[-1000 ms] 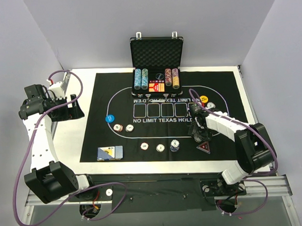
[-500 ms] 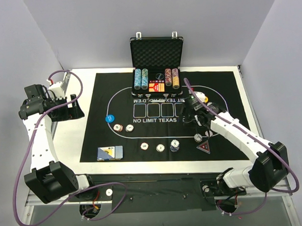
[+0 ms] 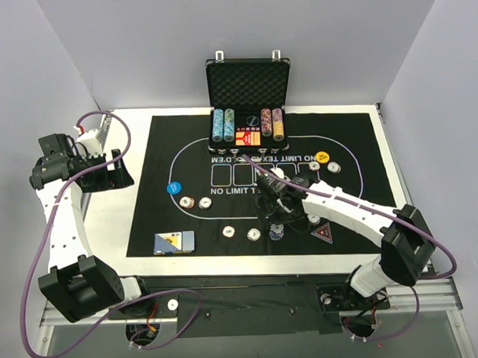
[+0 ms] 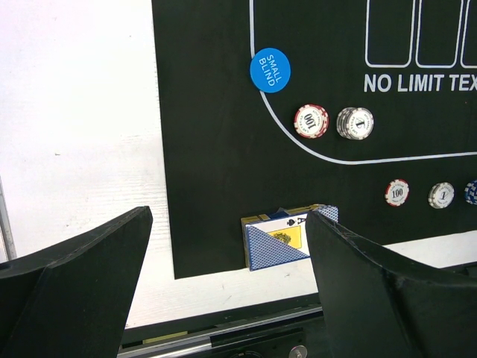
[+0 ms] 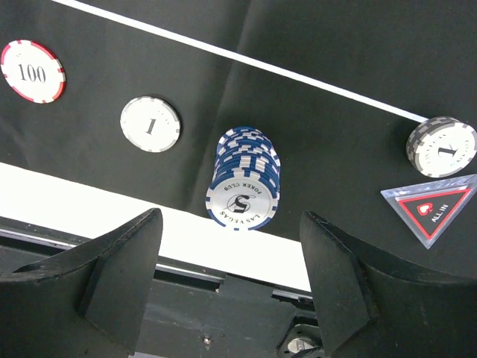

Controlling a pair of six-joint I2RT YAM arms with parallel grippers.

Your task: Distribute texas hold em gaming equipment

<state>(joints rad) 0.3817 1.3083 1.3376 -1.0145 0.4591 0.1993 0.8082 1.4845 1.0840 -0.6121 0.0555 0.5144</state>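
The blue-backed card deck [image 3: 174, 242] [image 4: 279, 242] lies at the mat's near left corner. A blue disc [image 3: 173, 187] [image 4: 270, 70] and a yellow disc [image 3: 322, 156] sit at the mat's oval line. Single chips [image 3: 186, 202] [image 3: 229, 232] [image 5: 150, 124] dot the near side. A blue chip stack [image 3: 277, 232] [image 5: 244, 183] stands near the front edge. A short stack of grey chips [image 3: 313, 219] [image 5: 441, 145] rests beside the black-red triangular marker [image 3: 322, 233] [image 5: 432, 209]. My right gripper [image 3: 275, 207] [image 5: 231, 239] hovers open over the blue stack, holding nothing. My left gripper [image 3: 113, 171] [image 4: 229, 224] is open and empty, off the mat's left edge.
The black case [image 3: 248, 92] with chip columns stands open at the back of the black mat [image 3: 347, 136]. White table [image 3: 130, 222] borders the mat on the left and front. Grey walls close in both sides.
My right arm has swung left from beside the triangular marker to above the blue chip stack, jaws widening, leaving a short stack of grey chips by the marker. The left arm has not moved.
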